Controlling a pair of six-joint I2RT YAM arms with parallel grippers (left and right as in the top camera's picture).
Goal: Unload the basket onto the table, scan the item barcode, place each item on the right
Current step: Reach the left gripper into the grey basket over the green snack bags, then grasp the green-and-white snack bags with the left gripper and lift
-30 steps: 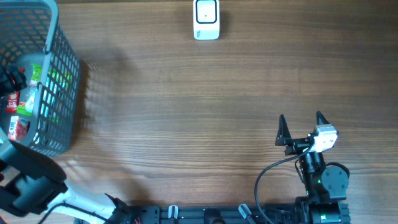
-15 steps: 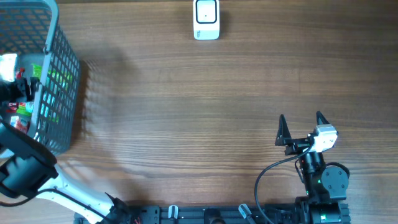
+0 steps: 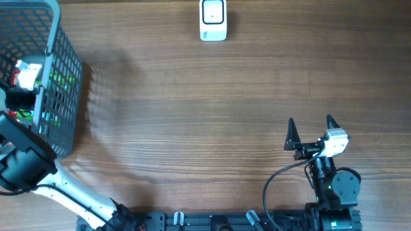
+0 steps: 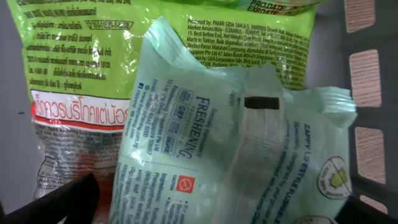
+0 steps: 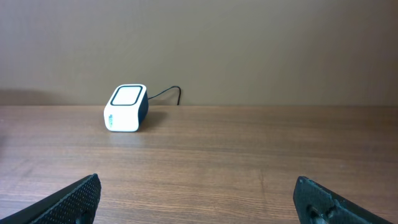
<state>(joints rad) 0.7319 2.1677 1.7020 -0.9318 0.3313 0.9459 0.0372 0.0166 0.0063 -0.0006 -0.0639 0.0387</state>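
In the left wrist view a pale green wipes pack [image 4: 249, 155] with small print lies on top of a bright green snack packet [image 4: 81, 56] inside the grey mesh basket [image 3: 64, 83]. My left gripper [image 4: 211, 214] is open just above the pack. Its dark left finger [image 4: 62, 202] shows at the bottom left; only a sliver of the other finger shows at the bottom right. No barcode is visible on the pack. The white scanner [image 3: 213, 19] stands at the far middle of the table, also seen as the scanner [image 5: 125, 107]. My right gripper [image 3: 311, 128] is open over bare wood near the front.
The basket fills the table's far left corner and holds several packets. Its mesh wall [image 4: 364, 74] runs close on the right of the left wrist view. A cable [image 5: 165, 93] trails behind the scanner. The left arm [image 3: 26, 167] reaches over the basket's near rim.
The left wrist has shifted over the basket, its white camera housing now further right and inside. The right arm has not moved.
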